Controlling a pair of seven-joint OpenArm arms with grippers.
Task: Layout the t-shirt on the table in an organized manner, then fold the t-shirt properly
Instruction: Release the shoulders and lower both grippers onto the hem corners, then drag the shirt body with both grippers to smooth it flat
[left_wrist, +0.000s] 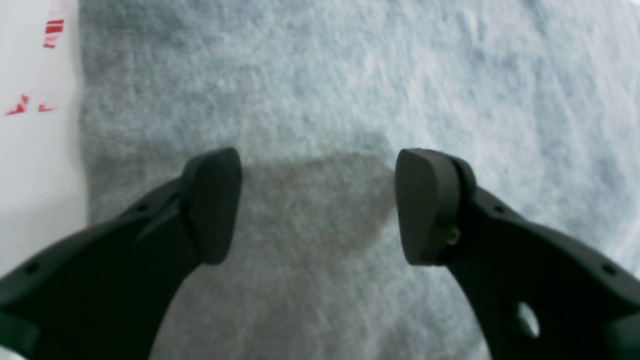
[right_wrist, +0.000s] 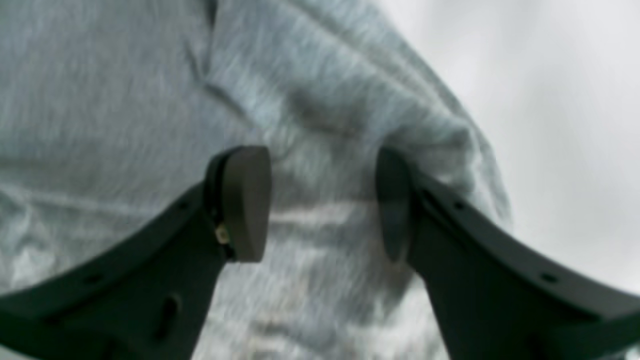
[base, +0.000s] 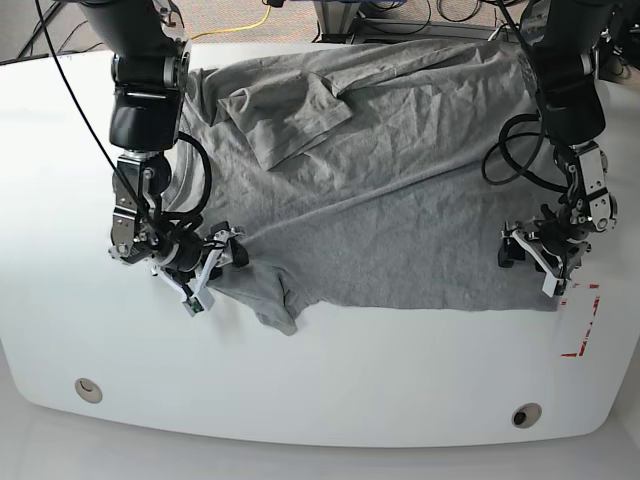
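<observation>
Your tabletop (base: 330, 370) is glossy white with rounded edges, two small round holes (base: 88, 388) near the front rim and red tape marks (base: 582, 322) at the front right corner of the base view. Beyond the far edge you see grey floor with black cables and a yellow cable (base: 248, 22).

The t-shirt (base: 390, 200) lies spread across the far half of the tabletop, heather grey and wrinkled, one sleeve (base: 285, 115) folded over the body and another bunched at the near hem. No lettering shows on the upturned side.

Your left pincer (left_wrist: 318, 205) stands apart just above flat cloth beside the shirt's edge. Your right pincer (right_wrist: 324, 202) is also apart, straddling a raised fold at the garment's edge. Both wrist views are blurred, so you cannot tell whether the pads touch the fabric.
</observation>
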